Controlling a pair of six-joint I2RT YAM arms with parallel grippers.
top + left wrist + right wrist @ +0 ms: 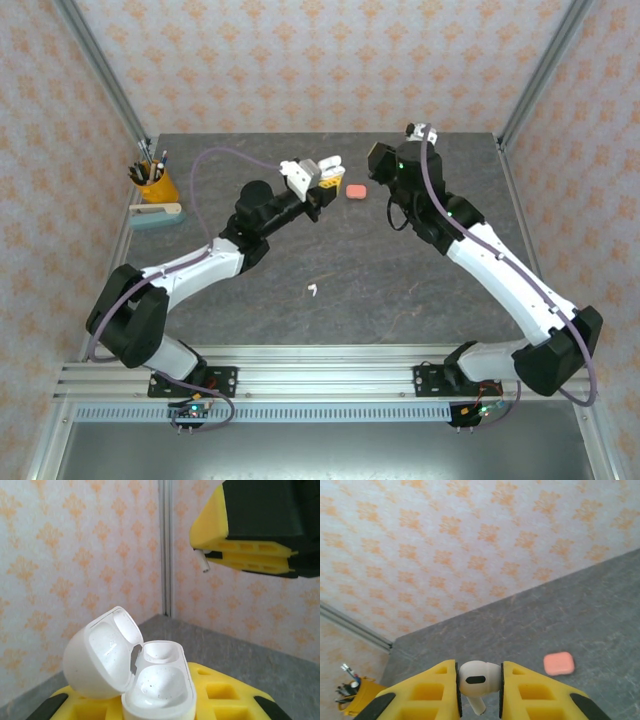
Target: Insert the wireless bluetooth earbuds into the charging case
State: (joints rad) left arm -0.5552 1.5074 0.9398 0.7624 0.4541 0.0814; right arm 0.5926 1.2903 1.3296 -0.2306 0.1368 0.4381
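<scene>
Patterned walls boxed in your grey tabletop [400, 270]. Your left tool [322, 178] was clenched on the open white charging case [135, 665], held over the far middle of the tabletop with its lid tipped back. Your right tool [422, 133] hung nearby, pinching a white earbud [476, 677] between its pads with the stem poking out. A coral case [357, 190] lay on the tabletop between both tools. Another white earbud [312, 290] lay loose nearer the bases.
</scene>
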